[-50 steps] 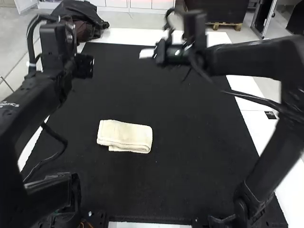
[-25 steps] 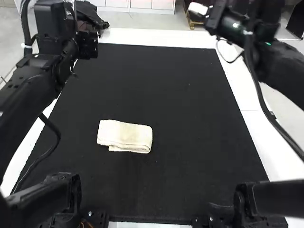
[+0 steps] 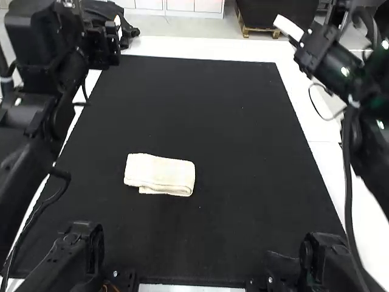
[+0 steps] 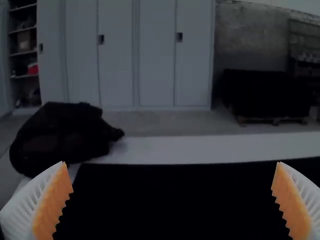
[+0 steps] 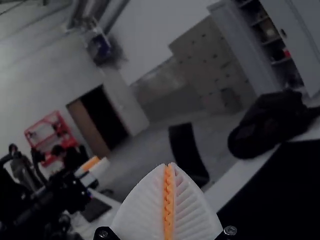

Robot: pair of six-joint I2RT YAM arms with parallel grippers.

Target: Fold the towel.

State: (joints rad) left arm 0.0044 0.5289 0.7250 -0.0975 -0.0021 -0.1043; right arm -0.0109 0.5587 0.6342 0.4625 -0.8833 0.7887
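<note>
In the high view my left gripper (image 3: pixel 115 30) is raised over the table's far left corner, well away from the towel. My right gripper (image 3: pixel 289 28) hangs high beyond the far right edge, holding nothing. Between them and the arm bases, the cream towel (image 3: pixel 159 172) lies on the black mat as a small folded rectangle, left of centre, with layered edges along its near side. Seen from the left wrist, the left gripper (image 4: pixel 171 162) has its fingers spread wide with nothing between. The right wrist view has the right gripper (image 5: pixel 170 165) with both orange pads pressed together.
A black mat (image 3: pixel 200 109) covers most of the white table (image 3: pixel 200 45). A dark bag (image 4: pixel 62 132) rests by the table's far left corner. Cables loop beside both arms along the table's sides.
The right arm has swung from over the far part of the mat out to the right. The left arm has shifted slightly, its gripper now higher. The towel lies unchanged.
</note>
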